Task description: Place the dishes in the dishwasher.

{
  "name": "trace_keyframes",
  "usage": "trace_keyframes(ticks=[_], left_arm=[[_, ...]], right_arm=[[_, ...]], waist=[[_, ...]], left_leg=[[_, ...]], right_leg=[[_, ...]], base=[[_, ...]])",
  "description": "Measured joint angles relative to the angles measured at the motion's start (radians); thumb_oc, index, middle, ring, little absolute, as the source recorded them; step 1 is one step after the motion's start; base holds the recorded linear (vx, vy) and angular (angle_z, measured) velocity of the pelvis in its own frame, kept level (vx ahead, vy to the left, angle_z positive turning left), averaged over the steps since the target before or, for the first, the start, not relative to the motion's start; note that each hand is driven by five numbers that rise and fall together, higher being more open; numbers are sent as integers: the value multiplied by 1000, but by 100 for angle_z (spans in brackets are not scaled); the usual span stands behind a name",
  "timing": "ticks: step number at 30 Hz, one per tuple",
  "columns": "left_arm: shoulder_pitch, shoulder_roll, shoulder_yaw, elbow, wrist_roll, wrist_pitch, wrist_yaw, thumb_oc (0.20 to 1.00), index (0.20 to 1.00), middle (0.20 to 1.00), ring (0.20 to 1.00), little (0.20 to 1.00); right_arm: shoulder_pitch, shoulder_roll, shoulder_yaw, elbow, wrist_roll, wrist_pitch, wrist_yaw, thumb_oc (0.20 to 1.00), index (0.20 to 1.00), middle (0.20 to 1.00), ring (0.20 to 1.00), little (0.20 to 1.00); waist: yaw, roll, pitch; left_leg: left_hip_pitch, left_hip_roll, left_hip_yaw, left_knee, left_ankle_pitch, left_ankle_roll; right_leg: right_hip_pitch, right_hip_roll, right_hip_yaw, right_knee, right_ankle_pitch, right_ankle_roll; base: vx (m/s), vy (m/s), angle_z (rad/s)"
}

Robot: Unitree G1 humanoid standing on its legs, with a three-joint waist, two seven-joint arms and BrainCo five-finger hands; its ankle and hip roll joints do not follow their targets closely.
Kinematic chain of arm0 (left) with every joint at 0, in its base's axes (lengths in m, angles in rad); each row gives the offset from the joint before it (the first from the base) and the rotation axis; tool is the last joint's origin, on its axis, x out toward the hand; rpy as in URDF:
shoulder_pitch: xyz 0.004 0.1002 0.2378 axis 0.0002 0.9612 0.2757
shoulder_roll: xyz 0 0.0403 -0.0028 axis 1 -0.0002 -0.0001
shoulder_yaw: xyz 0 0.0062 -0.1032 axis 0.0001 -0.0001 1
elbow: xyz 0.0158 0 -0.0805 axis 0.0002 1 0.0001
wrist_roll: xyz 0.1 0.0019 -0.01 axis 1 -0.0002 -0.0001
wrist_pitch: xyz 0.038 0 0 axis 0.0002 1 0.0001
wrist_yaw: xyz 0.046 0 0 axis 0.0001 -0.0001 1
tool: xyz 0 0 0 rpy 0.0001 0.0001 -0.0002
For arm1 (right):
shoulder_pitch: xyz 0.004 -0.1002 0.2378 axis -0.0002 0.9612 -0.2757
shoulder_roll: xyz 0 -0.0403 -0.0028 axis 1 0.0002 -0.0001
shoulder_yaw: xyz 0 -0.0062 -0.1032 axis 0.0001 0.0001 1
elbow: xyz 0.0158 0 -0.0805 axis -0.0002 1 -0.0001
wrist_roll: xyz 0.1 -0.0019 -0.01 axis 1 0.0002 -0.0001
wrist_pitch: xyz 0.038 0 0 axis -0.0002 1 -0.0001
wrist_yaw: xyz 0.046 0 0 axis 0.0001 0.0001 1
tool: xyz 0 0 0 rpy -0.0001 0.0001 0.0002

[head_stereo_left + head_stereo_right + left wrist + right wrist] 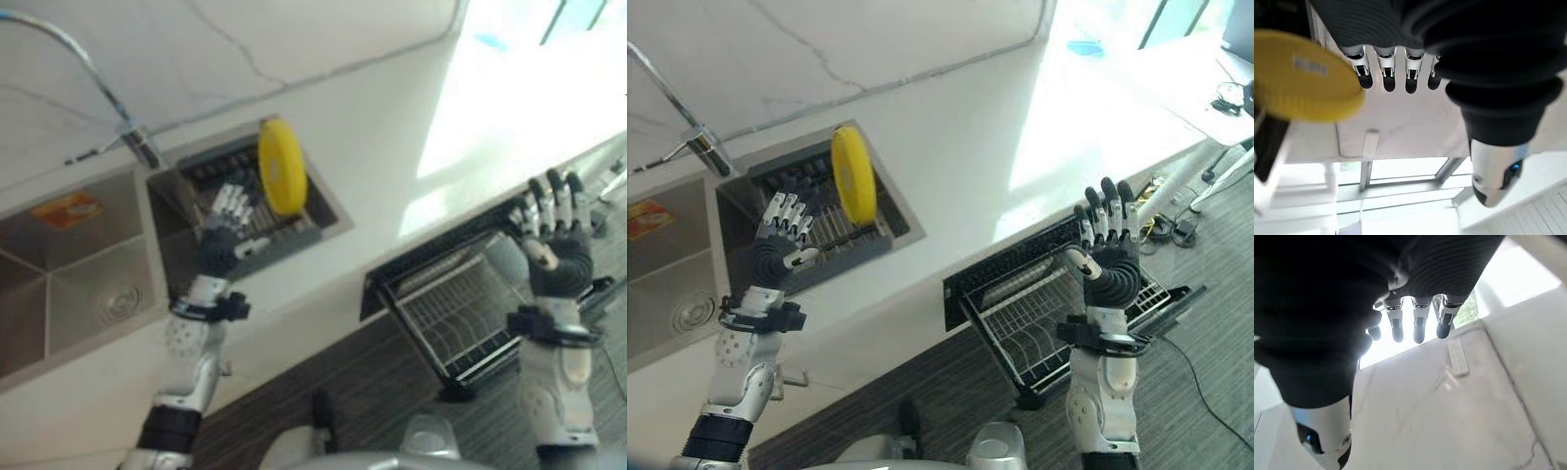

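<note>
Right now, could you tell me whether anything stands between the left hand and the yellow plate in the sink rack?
Nothing visible does. The left hand, fingers open, hovers beside the yellow plate, which stands on edge in the dark rack; only open air separates them.

No writing can be read on anything here.

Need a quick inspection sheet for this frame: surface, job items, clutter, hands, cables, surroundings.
Surface: white countertop with a steel sink set into it.
Job's things: round yellow plate standing on edge in the dark drying rack in the sink's other basin; dishwasher's wire rack pulled out below the counter.
Clutter: orange label in the sink.
Hands: left hand raised by the plate, fingers straight; right hand raised over the wire rack, fingers straight. Both hold nothing.
Cables: tangle on the grey floor.
Surroundings: steel tap, marble wall.
</note>
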Motion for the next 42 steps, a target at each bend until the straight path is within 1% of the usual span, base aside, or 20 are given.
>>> trace_keyframes(ticks=[2, 3, 5, 6, 7, 8, 10, 11, 12, 14, 16, 18, 20, 23, 24, 28, 30, 33, 39, 42], left_arm=[[41, 8, 2, -24, 1, 0, 15, 1000, 1000, 1000, 1000, 1000], [45, 10, 3, -33, 1, 0, 18, 1000, 1000, 1000, 1000, 1000], [6, 1, 1, -38, 1, -1, 20, 1000, 1000, 1000, 1000, 1000], [-34, 3, -8, -35, 3, -2, 22, 1000, 1000, 1000, 1000, 1000], [-47, 5, -10, -35, 5, -8, 26, 1000, 1000, 1000, 1000, 1000], [-41, -13, -12, -33, 6, -11, 31, 1000, 1000, 1000, 1000, 1000], [-19, -40, -12, -36, 8, -23, 24, 1000, 1000, 1000, 1000, 1000], [3, -44, -12, -36, 8, -27, 20, 1000, 1000, 1000, 1000, 1000], [28, -44, -12, -35, 8, -30, 18, 1000, 1000, 1000, 1000, 1000], [67, -42, -9, -34, 7, -49, 19, 1000, 1000, 1000, 1000, 1000], [72, -43, -9, -34, 7, -53, 15, 1000, 1000, 1000, 1000, 1000], [32, -45, -11, -28, 7, -58, 3, 1000, 1000, 1000, 1000, 1000], [-19, -46, -25, 0, 8, -60, -5, 1000, 1000, 1000, 1000, 1000], [-62, -57, -40, 21, 16, -60, -4, 1000, 1000, 1000, 1000, 1000], [-55, -63, -40, 21, 20, -61, -4, 1000, 1000, 1000, 1000, 1000], [-8, -61, -37, 14, 19, -58, -3, 1000, 1000, 1000, 1000, 1000], [28, -50, -23, 3, 19, -55, -19, 1000, 1000, 1000, 1000, 1000], [34, -42, -21, 3, 18, -37, -48, 1000, 1000, 1000, 1000, 1000], [48, -38, -55, 5, 10, -36, -79, 1000, 1000, 1000, 1000, 1000], [45, -35, -67, 5, -33, -10, -182, 1000, 1000, 1000, 1000, 1000]], right_arm=[[-25, -2, 11, 4, -1, 14, 8, 1000, 1000, 1000, 1000, 1000], [-38, -3, 11, 17, -1, 15, 8, 1000, 1000, 1000, 1000, 1000], [-58, -42, 32, 31, -1, 14, -6, 1000, 1000, 1000, 1000, 1000], [-65, -69, 51, 37, -3, 10, -7, 1000, 1000, 1000, 1000, 1000], [-90, -83, 58, 61, -10, 8, -6, 1000, 1000, 1000, 1000, 1000], [-122, -95, 59, 93, -9, 8, -10, 1000, 1000, 1000, 1000, 1000], [-123, -110, 58, 97, -7, 8, -21, 1000, 1000, 1000, 1000, 1000], [-119, -111, 58, 97, -9, 7, -23, 1000, 1000, 1000, 1000, 1000], [-119, -112, 55, 98, -10, 4, -24, 1000, 1000, 1000, 1000, 1000], [-129, -112, 59, 100, -13, -2, -19, 1000, 1000, 1000, 1000, 1000], [-125, -112, 54, 100, -13, -3, -12, 1000, 1000, 1000, 1000, 1000], [-112, -113, 45, 91, -12, -4, -14, 1000, 1000, 1000, 1000, 1000], [-86, -116, 44, 73, -11, -4, -14, 1000, 1000, 1000, 1000, 1000], [-53, -120, 51, 51, -18, -5, -11, 1000, 1000, 1000, 1000, 1000], [-52, -122, 48, 52, -21, -4, -4, 1000, 1000, 1000, 1000, 1000], [-46, -122, 49, 52, -65, 23, 37, 1000, 1000, 1000, 1000, 1000], [-102, -146, 86, 58, -100, 74, 54, 1000, 1000, 1000, 1000, 1000], [-163, -146, 107, 60, -100, 103, 62, 1000, 1000, 1000, 1000, 1000], [-290, -154, 124, 141, -100, 148, 32, 1000, 1000, 1000, 1000, 1000], [-334, -159, 124, 167, -100, 167, 9, 1000, 1000, 1000, 1000, 1000]], waist=[[40, 2, -1], [47, 1, -3], [64, 0, -6], [55, -7, -10], [66, -10, -14], [70, 16, -20], [74, 34, -29], [77, 26, -28], [86, 6, -25], [98, -2, -21], [85, 17, -20], [58, 36, -19], [42, 38, -20], [21, 59, -29], [23, 77, -31], [53, 63, -33], [105, 47, -35], [143, 32, -35], [171, 7, -37], [180, 7, -37]], left_leg=[[17, 5, 85, 0, -21, 20], [18, 6, 99, 0, -26, 24], [3, 3, 75, 9, -26, 20], [-28, -6, 38, 45, -26, 18], [-43, -22, 37, 60, -28, 16], [-61, -16, 22, 65, -22, 6], [-76, -1, 0, 78, -4, -19], [-92, 4, -17, 120, 3, -31], [-133, 1, -58, 209, 13, -50], [-201, 9, -174, 310, -25, -111], [-171, 60, -203, 213, -38, -118], [-147, 134, -141, 151, -37, -119], [-138, 154, -97, 139, -37, -119], [-91, 142, -63, 113, -36, -117], [-65, 139, -72, 74, 18, -101], [-34, 67, -86, 30, 34, -80], [-11, 32, -121, 6, 37, -75], [-2, 32, -140, 1, 37, -75], [7, 41, -161, 0, 36, -76], [0, 43, -175, 0, 38, -78]], right_leg=[[-34, 7, -121, 72, -7, 0], [-35, 10, -144, 105, -16, 2], [-42, 91, -60, 171, -108, -32], [-10, 144, -30, 109, -130, -74], [21, 148, -49, 38, -138, -119], [41, 169, -60, -13, -115, -146], [59, 182, -87, -58, -93, -164], [63, 181, -87, -60, -95, -172], [56, 164, -74, -59, -117, -201], [62, 161, -31, -86, -81, -176], [79, 170, -22, -104, -73, -168], [84, 177, -33, -104, -75, -182], [90, 166, -59, -119, -61, -184], [98, 162, -86, -131, -51, -163], [99, 170, -84, -123, -57, -149], [126, 109, -87, -136, -36, -91], [191, 93, -123, -203, -16, -64], [222, 101, -144, -228, -16, -64], [259, 122, -168, -262, -10, -69], [266, 124, -185, -267, -8, -71]], base=[[-137, 67, -101], [-129, -7, -73], [-158, -64, -2], [-194, -114, 41], [-164, -114, 46], [-143, -87, 24], [-93, -13, 29], [-45, 148, 10], [2, 240, -11], [84, 277, -42], [80, 225, -33], [52, 171, -5], [75, 132, 14], [40, 75, 25], [34, 43, 6], [25, -2, 25], [31, -45, 58], [13, -30, 26], [2, -15, 9], [-51, -29, 13]])
